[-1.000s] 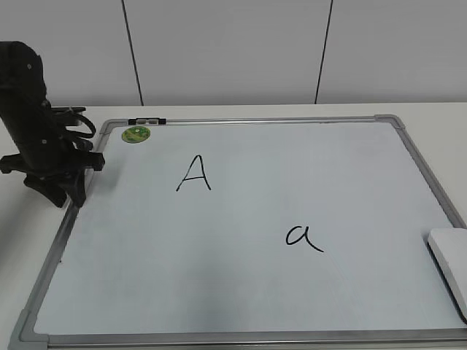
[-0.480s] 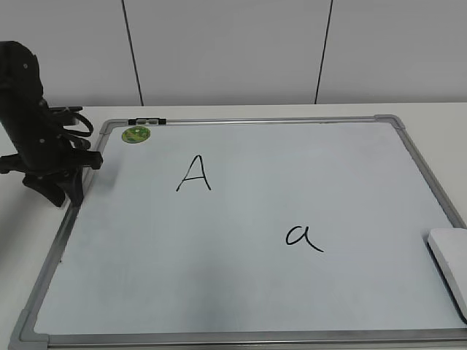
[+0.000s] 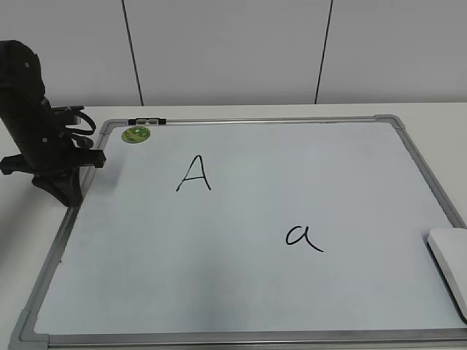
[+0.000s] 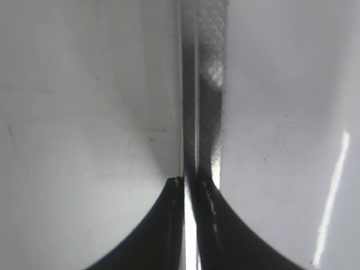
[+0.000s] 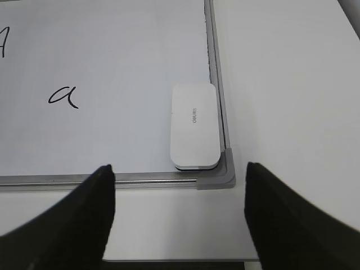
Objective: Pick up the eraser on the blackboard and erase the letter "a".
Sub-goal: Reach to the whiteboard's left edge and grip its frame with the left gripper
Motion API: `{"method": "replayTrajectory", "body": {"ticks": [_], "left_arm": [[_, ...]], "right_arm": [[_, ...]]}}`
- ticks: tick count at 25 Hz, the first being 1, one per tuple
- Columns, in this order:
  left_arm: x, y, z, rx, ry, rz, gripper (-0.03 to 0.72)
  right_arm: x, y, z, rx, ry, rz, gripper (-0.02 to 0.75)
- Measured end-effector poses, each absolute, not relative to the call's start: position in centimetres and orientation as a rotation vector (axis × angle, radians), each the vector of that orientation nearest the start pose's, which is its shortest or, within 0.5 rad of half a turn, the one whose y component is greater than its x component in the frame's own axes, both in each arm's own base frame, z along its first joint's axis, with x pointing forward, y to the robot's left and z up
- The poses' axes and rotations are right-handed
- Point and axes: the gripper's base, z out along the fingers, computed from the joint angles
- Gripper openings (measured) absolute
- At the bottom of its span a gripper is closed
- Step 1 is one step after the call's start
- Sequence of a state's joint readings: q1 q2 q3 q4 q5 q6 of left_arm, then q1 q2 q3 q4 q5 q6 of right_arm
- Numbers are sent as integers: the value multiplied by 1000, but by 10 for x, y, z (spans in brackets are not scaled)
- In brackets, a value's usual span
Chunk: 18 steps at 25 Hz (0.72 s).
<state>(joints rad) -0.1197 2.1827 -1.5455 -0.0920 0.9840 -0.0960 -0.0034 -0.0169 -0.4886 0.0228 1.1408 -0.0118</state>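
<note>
The blackboard [image 3: 248, 219] is a white board with a grey frame, lying flat on the table. The black letter "a" [image 3: 303, 238] is written right of its middle; it also shows in the right wrist view [image 5: 63, 96]. The white eraser [image 5: 194, 125] lies in the board's near right corner, partly cut off in the exterior view [image 3: 451, 257]. My right gripper [image 5: 179, 177] is open and empty, above the table just short of the board's near edge, with the eraser ahead. My left gripper [image 3: 67, 191] is shut and empty over the board's left frame rail [image 4: 203, 90].
An angular capital "A" [image 3: 194, 173] is written on the board's left half. A small round green magnet [image 3: 136, 134] and a black-and-white clip [image 3: 147, 121] sit at the far left edge. White table [image 5: 281, 84] surrounds the board; a white wall stands behind.
My left gripper has closed at the board's left edge. The eraser, the letters and the board have not moved.
</note>
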Motion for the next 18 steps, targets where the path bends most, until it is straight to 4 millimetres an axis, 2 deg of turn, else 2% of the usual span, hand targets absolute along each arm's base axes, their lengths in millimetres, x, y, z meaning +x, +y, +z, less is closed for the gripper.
{"method": "replayTrajectory", "body": {"ticks": [10, 13, 18], "left_arm": [[419, -58, 129, -49, 3111, -130, 28], [419, -58, 129, -49, 3111, -130, 28], [418, -58, 129, -49, 3113, -129, 30]], "right_arm": [[-8, 6, 269, -16, 2144, 82, 534], [8, 6, 274, -13, 2263, 82, 534], [50, 4, 275, -5, 2516, 56, 534]]}}
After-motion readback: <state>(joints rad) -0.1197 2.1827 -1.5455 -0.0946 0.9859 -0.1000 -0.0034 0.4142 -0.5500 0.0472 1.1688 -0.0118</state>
